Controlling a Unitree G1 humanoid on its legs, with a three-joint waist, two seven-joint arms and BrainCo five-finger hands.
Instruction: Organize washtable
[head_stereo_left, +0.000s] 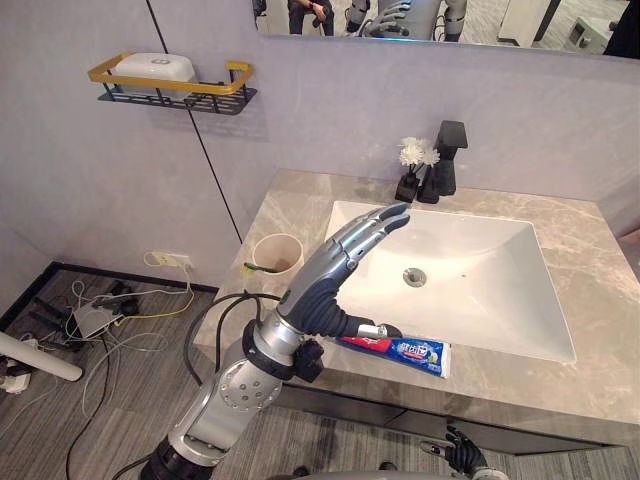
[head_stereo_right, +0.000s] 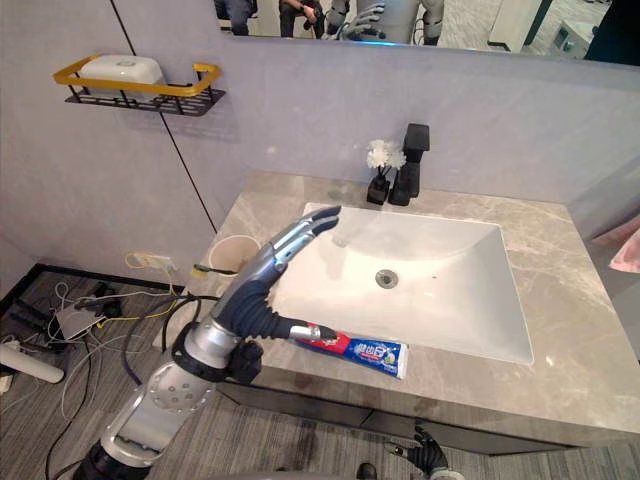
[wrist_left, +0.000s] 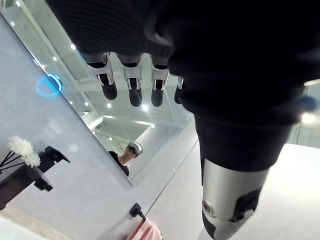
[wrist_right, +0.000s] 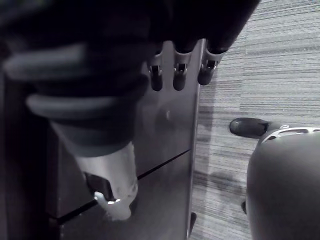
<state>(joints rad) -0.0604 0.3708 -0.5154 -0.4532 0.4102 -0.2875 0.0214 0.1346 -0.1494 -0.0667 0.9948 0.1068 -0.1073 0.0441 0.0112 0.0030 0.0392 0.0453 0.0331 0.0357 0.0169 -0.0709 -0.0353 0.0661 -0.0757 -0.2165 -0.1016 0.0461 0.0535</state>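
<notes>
A red, white and blue toothpaste tube (head_stereo_left: 405, 351) lies flat on the marble counter (head_stereo_left: 590, 290), on the front strip before the white sink (head_stereo_left: 480, 300). My left hand (head_stereo_left: 345, 262) is raised over the sink's left front corner, open, fingers straight and pointing towards the back wall. Its thumb (head_stereo_left: 376, 330) ends next to the tube's red end; contact cannot be made out. A beige cup (head_stereo_left: 277, 252) with a green toothbrush (head_stereo_left: 257, 268) stands left of the sink. My right hand (head_stereo_left: 463, 452) hangs low in front of the cabinet, its fingers (wrist_right: 179, 75) relaxed and holding nothing.
A black faucet (head_stereo_left: 448, 158) and a small black vase of white flowers (head_stereo_left: 412, 168) stand behind the sink. A gold-rimmed wall shelf (head_stereo_left: 170, 88) carries a white soap box (head_stereo_left: 155, 67). Cables and a power strip (head_stereo_left: 85, 320) lie on the floor at left.
</notes>
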